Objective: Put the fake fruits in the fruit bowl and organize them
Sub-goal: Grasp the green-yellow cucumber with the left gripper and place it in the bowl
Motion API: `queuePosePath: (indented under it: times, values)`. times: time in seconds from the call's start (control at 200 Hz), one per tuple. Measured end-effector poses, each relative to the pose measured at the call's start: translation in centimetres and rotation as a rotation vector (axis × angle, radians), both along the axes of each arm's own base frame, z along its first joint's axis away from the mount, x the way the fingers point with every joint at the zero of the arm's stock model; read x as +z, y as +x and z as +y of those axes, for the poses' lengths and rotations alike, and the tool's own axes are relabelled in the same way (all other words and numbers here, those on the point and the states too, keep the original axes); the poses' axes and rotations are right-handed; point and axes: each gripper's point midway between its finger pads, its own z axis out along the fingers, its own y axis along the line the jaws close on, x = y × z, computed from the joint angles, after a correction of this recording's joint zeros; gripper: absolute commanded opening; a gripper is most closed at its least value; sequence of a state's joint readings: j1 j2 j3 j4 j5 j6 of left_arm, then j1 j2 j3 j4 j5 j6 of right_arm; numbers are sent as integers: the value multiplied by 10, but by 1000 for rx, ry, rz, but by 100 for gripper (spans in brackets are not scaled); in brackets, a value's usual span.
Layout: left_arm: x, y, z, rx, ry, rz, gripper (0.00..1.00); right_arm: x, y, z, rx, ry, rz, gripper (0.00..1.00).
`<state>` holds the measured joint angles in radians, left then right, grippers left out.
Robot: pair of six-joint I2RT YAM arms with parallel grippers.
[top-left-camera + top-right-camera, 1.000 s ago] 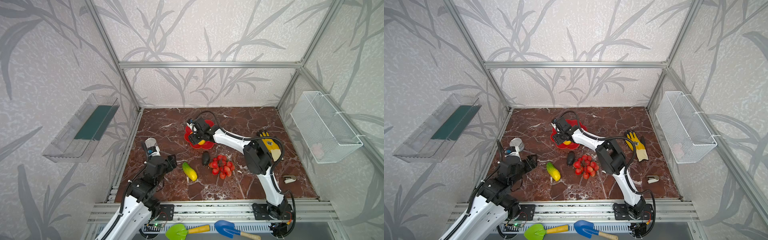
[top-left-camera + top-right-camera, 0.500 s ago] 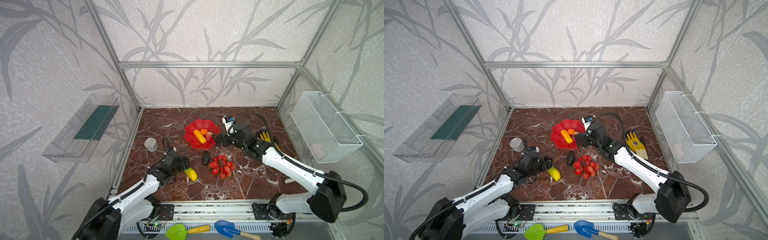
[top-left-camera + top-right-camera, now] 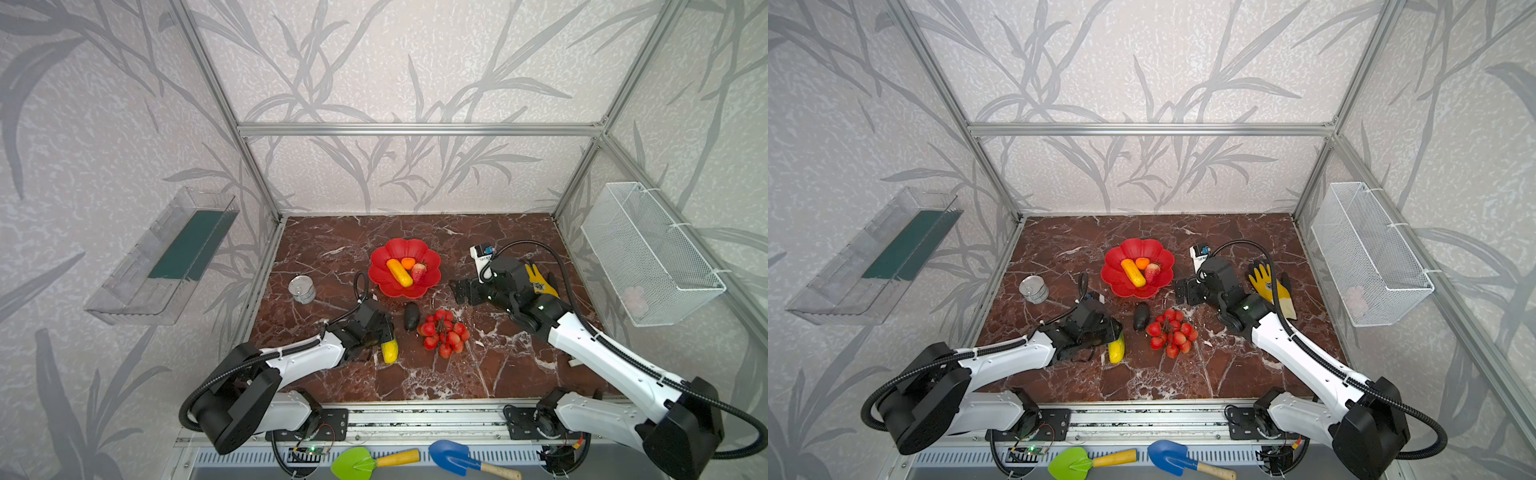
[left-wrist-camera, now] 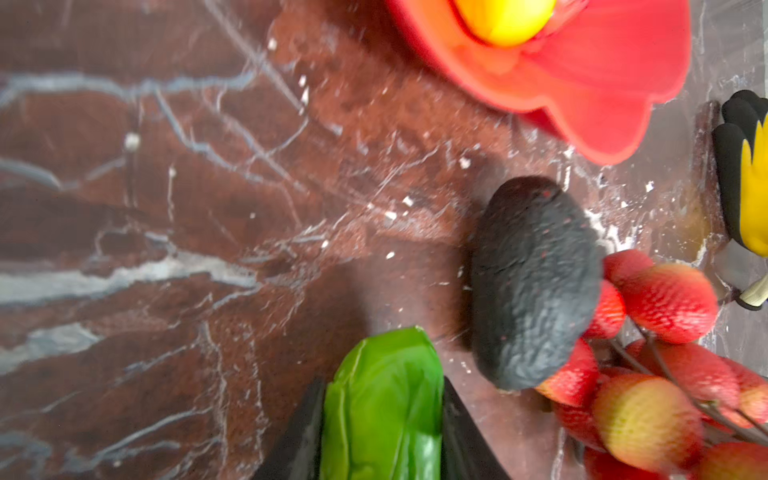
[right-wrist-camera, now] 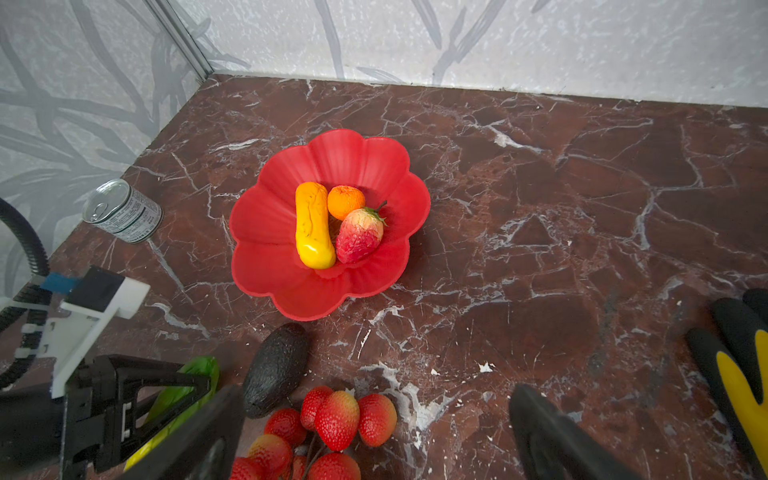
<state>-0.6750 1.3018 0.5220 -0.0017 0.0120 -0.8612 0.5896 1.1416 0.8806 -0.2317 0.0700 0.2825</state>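
Green-yellow fruit (image 3: 390, 353) lay on the marble (image 3: 457, 374) near the red bowl (image 3: 380, 277), my left pincer (image 4: 382, 415) clamped toward its green end. Held so off-centre, it might swivel free on lifting; my right pincer (image 3: 462, 291) gaped empty.

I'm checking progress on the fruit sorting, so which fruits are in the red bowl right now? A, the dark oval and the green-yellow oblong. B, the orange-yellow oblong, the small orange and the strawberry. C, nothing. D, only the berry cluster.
B: the orange-yellow oblong, small orange and strawberry lie in the fruit bowl, while the dark oval, berry cluster and green-yellow oblong are outside it.
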Motion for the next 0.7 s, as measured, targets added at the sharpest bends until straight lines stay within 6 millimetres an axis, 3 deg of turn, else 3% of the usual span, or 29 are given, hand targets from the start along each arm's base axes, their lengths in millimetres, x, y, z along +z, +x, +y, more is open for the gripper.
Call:
queuePosePath:
  times: [0.165,0.265,0.365,0.46,0.54,0.7]
  values:
    - [68,44,-11,-19,-2,-160,29,-3,0,-3,-7,-5,9,99]
    - [115,87,-3,8,-8,-261,29,-6,0,-4,-9,-8,16,99]
    - [137,135,7,29,14,-300,29,-10,-3,-4,-4,-8,31,99]
    - [134,177,6,18,44,-292,29,-15,-6,-4,0,-11,51,99]
    - [115,205,0,-5,74,-252,29,-20,-8,-6,-2,-15,63,99]
    - [61,229,-8,-34,106,-133,30,-23,-15,-10,-4,-23,78,99]
